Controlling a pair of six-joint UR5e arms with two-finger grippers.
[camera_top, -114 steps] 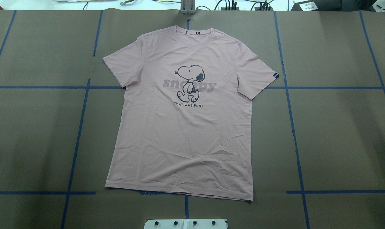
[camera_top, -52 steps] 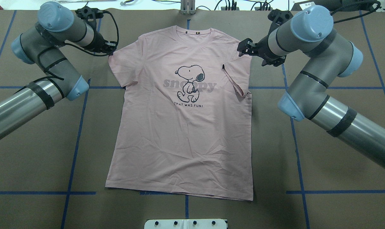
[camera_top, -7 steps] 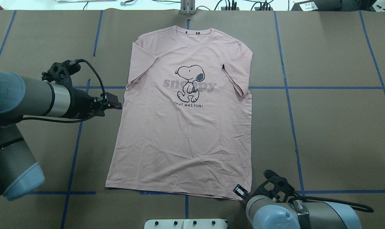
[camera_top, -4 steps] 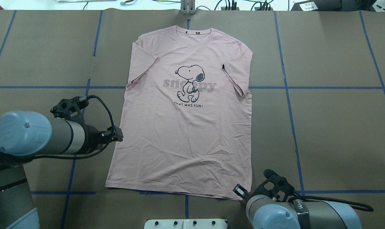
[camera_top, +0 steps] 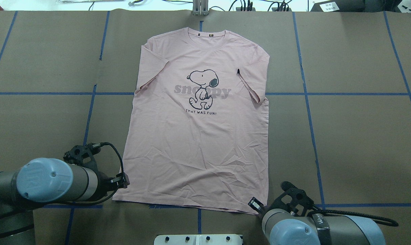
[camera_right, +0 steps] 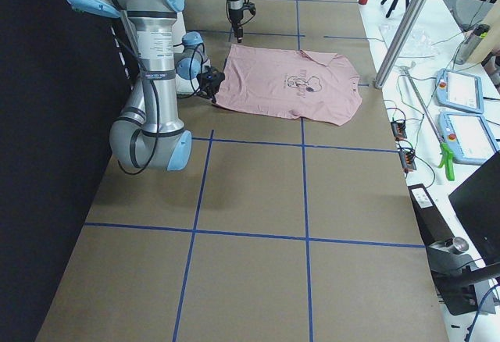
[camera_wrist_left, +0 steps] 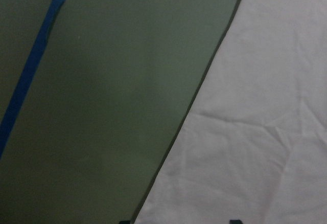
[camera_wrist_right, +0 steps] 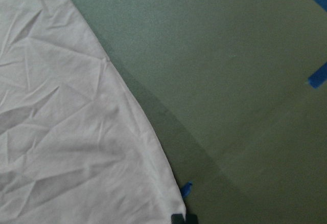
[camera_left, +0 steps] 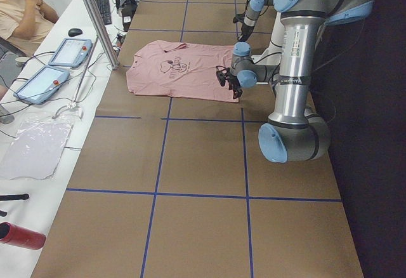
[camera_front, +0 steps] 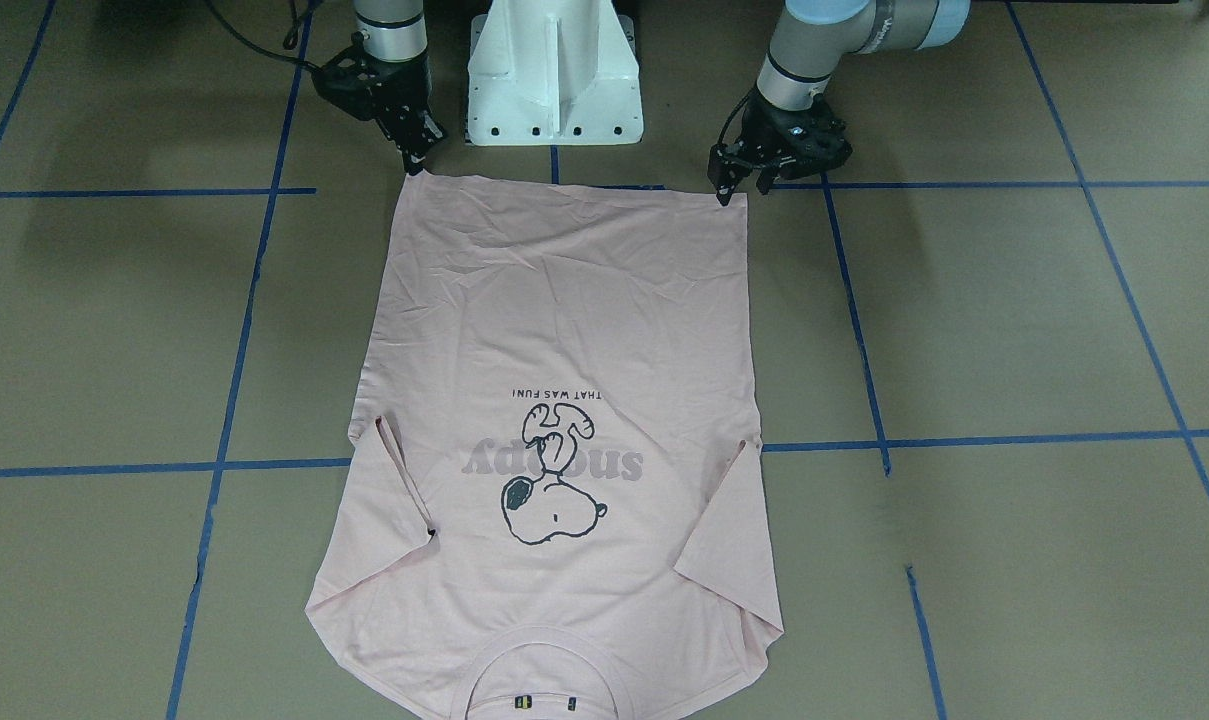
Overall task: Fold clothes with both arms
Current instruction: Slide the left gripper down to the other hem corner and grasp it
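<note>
The pale pink T-shirt (camera_top: 198,143) lies flat and face up, collar away from me, both sleeves folded inward; it also shows in the front view (camera_front: 564,330). My left gripper (camera_top: 123,180) is open at the hem's left corner (camera_front: 729,188). In the left wrist view its fingertips stand apart, one on each side of the shirt's side edge (camera_wrist_left: 255,132). My right gripper (camera_top: 255,204) is at the hem's right corner (camera_front: 414,162). In the right wrist view its tips (camera_wrist_right: 184,218) are together at the cloth's corner (camera_wrist_right: 66,132).
The white pedestal base (camera_front: 554,70) stands just behind the hem. Blue tape lines (camera_top: 307,93) cross the brown table. A metal pole (camera_left: 95,18), tablets (camera_left: 68,51) and a seated person (camera_left: 19,11) are at the table's far side.
My left arm has moved back along the shirt's left edge, from about halfway down to the hem corner. My right gripper has stayed at the right hem corner. The shirt has not moved.
</note>
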